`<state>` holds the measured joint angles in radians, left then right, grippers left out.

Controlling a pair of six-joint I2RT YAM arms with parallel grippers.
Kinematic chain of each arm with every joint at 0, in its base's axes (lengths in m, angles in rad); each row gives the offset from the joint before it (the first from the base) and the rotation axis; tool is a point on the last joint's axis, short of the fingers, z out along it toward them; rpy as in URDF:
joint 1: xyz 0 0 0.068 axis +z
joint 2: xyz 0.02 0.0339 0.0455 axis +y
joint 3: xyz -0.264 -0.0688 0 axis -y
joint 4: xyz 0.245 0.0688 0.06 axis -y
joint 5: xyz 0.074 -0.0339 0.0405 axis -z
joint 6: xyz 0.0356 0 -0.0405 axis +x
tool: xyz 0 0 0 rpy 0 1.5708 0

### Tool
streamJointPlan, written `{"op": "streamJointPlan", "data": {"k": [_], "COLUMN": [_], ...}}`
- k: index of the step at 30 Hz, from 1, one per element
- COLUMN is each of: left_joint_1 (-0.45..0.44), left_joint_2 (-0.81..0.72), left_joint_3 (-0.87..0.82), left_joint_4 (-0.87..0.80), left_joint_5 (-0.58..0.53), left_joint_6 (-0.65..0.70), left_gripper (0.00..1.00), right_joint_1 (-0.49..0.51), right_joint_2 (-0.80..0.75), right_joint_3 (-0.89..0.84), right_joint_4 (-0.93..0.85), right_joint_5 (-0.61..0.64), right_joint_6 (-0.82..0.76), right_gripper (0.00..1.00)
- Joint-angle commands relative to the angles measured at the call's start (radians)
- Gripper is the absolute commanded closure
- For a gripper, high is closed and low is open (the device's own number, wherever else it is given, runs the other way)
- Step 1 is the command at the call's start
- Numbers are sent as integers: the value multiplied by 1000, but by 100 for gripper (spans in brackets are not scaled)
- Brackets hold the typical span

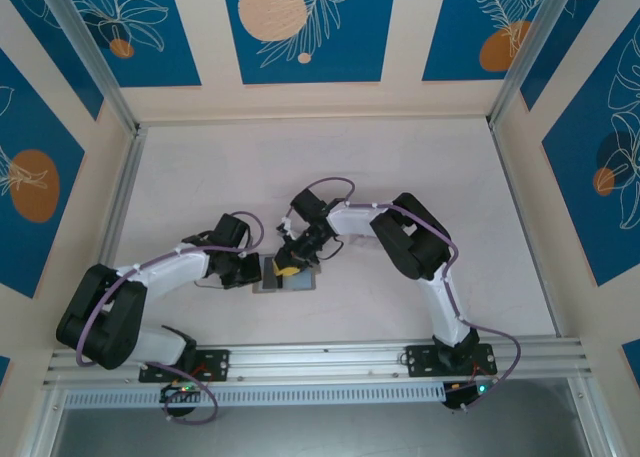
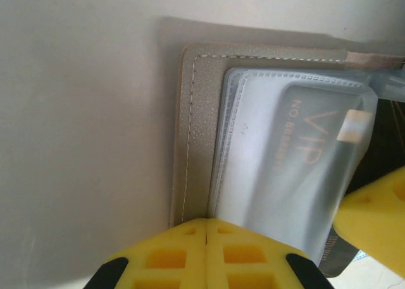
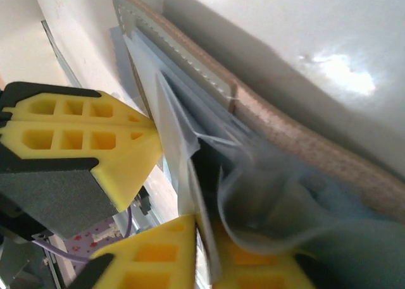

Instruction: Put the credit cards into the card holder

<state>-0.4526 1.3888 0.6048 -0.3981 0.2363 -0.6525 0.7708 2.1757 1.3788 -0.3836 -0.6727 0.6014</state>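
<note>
The grey stitched card holder (image 1: 303, 284) lies near the table's front edge between both grippers. In the left wrist view the holder (image 2: 196, 112) lies open, with clear sleeves on it and a grey "VIP" credit card (image 2: 297, 143) inside one sleeve. My left gripper (image 2: 207, 229) is shut, its yellow tips resting on the holder's near edge. My right gripper (image 3: 212, 251) has its jaws slightly apart, with the thin edge of a pale card or sleeve (image 3: 205, 238) standing between them. A dark card (image 2: 335, 258) shows beside the right gripper's finger (image 2: 380, 207).
The white table (image 1: 400, 167) stretches behind the holder. An aluminium rail (image 1: 320, 357) runs along the near edge, and metal posts and patterned walls close the sides. In the right wrist view the left gripper's fingers (image 3: 82, 131) sit close beside the sleeves.
</note>
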Motion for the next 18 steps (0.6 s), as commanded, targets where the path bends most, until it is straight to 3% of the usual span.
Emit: {"op": "streamJointPlan", "data": {"k": [1,6,12,14,18], "left_joint_1": [0,0,0,0,0], "left_joint_2": [44,55,55,54,58], "left_joint_3": [-31,-37,-47,-46,-48], "left_joint_4": [8,19,18,19,19], "left_joint_5": [-46,-46,-49,-49,-51], "left_joint_6": [7,6,8,9,11], "left_gripper": [94,94,94,94,94], "right_joint_1": [23,-8,-7,-1,36], "right_joint_2": [-36,-119,-146,-154,-150], "right_joint_3": [-35,-57,-31,-31,32], "right_joint_4": [-54,-152,-256,-250,-300], "right_joint_5": [135,192,316,334,427], "right_joint_6": [9,-32,-46,-40,-47], "right_gripper": [74,67,67,73,99]}}
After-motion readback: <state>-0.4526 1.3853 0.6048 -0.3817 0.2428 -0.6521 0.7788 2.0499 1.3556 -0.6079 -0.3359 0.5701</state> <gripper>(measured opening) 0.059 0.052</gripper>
